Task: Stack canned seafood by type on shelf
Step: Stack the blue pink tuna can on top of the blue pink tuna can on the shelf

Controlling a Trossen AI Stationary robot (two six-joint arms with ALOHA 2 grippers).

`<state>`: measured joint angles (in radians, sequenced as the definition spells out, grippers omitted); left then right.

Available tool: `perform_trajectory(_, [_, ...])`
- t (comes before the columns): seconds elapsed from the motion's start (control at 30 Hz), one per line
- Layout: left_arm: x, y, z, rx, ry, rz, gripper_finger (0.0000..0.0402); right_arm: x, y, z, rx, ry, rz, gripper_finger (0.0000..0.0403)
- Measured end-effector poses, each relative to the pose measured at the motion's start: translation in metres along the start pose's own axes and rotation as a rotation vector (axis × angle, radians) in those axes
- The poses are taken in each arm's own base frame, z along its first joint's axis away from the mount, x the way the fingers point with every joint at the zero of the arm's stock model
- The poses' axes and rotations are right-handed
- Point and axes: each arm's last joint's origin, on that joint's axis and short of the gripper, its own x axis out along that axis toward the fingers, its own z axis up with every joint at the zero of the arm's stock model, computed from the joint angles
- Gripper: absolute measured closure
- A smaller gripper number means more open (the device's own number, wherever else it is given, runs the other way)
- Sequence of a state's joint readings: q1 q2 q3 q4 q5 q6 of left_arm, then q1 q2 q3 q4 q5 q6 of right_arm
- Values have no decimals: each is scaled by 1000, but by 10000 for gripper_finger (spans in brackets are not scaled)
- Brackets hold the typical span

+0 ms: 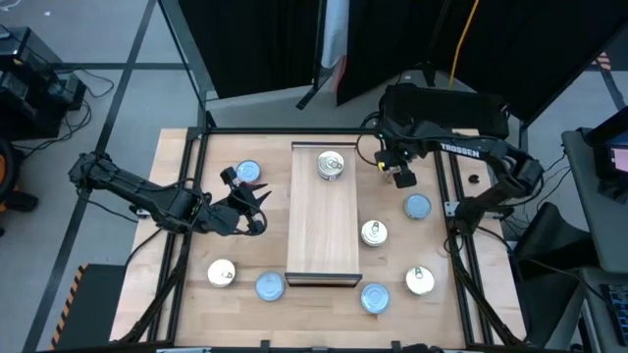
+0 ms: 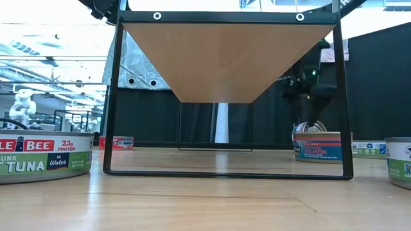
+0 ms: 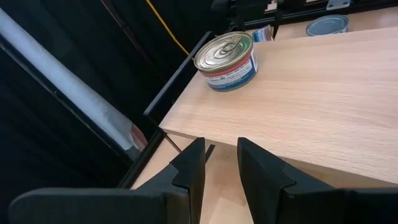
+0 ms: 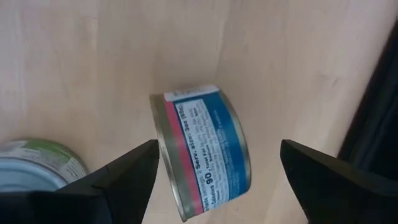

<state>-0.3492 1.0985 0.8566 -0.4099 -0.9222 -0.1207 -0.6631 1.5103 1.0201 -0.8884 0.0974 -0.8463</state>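
Observation:
The shelf is a long light-wood board in the middle of the table. One silver-topped tin stands on its far end. My left gripper hovers left of the shelf beside a blue-topped tin. It is open by a narrow gap, with nothing between the fingers. My right gripper hangs right of the shelf's far end, wide open. Its fingers stand either side of a blue-and-pink labelled tin without touching it. That tin is hidden under the gripper in the high view.
More tins stand on the table: blue-topped; silver; cream. A green-labelled tin lies close to the right gripper. The black frame edges the table.

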Motion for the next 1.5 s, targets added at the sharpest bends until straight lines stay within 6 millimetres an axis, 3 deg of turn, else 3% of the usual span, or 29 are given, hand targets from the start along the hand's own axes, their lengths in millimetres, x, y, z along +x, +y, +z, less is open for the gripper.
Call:
perform_trajectory(0.37, [0, 0, 0, 3, 0, -1, 304, 21, -5, -3, 31, 49, 86, 100])
perform_trajectory(0.83, [0, 0, 0, 5, 2, -2, 304, 20, 4, -3, 123, 107, 129, 228])
perform_trajectory(1.13, [0, 0, 0, 4, 2, -3, 304, -4, 17, 2, 222, 95, 118, 204])
perform_trajectory(1.5, [0, 0, 0, 4, 2, -3, 304, -76, 34, 6, 441, -149, 266, 218])
